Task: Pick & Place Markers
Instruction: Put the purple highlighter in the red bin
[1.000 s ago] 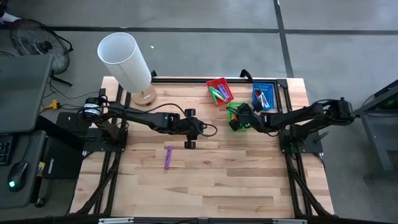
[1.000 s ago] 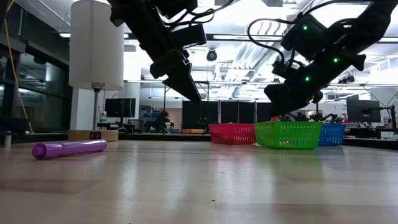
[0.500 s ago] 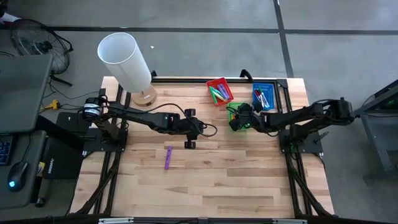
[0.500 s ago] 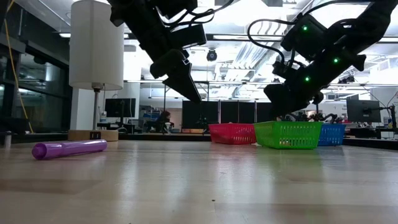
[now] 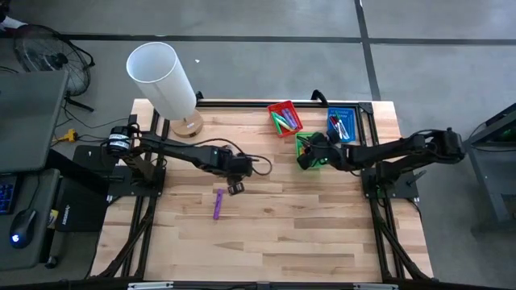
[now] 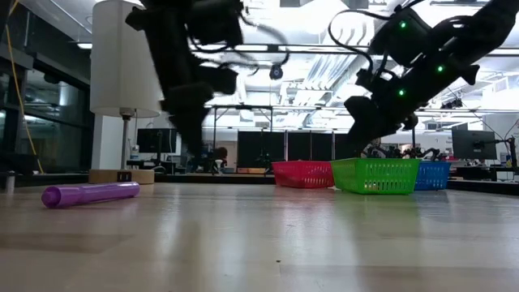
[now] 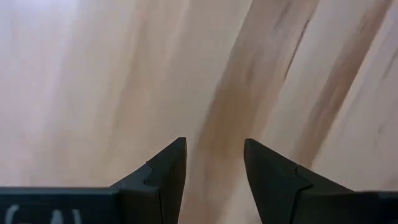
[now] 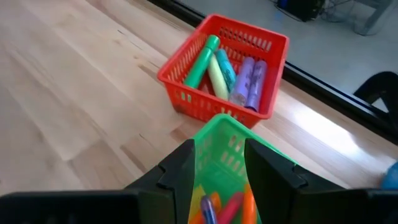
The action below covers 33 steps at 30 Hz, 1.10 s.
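One purple marker (image 5: 218,204) (image 6: 89,194) lies flat on the wooden table, left of centre. My left gripper (image 5: 235,187) (image 6: 193,150) (image 7: 214,158) hangs open just to the far right of it, pointing down at bare wood. My right gripper (image 5: 302,159) (image 6: 362,142) (image 8: 219,162) is open above the left end of the green tray (image 6: 377,175) (image 8: 224,143), whose corner shows between its fingers; it touches nothing. Orange, red and purple markers (image 8: 217,205) lie in that tray. The red tray (image 5: 284,118) (image 8: 224,62) holds green, teal and purple markers.
A blue tray (image 5: 340,126) (image 6: 432,175) with markers stands at the far right corner, beside the green one. A white-shaded lamp (image 5: 161,76) (image 6: 123,61) stands at the far left on a wooden base (image 5: 187,125). Bare wood fills the near half of the table.
My left gripper has swung toward the table's left and near edge, closing on the purple marker, and has come lower. The marker has not moved. My right arm has kept nearly still above the green tray.
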Each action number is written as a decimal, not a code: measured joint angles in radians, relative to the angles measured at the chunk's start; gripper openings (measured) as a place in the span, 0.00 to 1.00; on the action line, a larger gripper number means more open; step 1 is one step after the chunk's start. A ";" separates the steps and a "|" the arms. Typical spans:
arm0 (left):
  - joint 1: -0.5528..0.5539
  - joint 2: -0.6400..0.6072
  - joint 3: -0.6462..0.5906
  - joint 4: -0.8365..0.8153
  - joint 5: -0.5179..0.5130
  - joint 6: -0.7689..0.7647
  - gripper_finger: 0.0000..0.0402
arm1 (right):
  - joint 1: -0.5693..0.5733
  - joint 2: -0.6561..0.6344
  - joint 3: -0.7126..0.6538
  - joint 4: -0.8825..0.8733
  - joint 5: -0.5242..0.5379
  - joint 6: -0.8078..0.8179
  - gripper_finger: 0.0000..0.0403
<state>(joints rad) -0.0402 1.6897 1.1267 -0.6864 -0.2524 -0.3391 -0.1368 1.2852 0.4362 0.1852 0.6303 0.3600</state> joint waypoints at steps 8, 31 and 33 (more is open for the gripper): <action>-0.060 0.000 0.000 -0.311 0.167 -0.447 0.39 | 0.000 -0.047 0.000 -0.001 -0.042 0.001 0.32; -0.248 0.001 0.000 -0.269 0.227 -0.929 0.39 | 0.000 -0.051 0.000 -0.001 -0.167 -0.019 0.32; -0.252 0.011 0.000 -0.239 0.230 -0.944 0.39 | 0.000 -0.051 0.000 -0.001 -0.169 -0.020 0.32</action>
<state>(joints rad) -0.2927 1.7007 1.1267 -0.9250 -0.0227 -1.2835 -0.1368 1.2346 0.4362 0.1846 0.4612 0.3397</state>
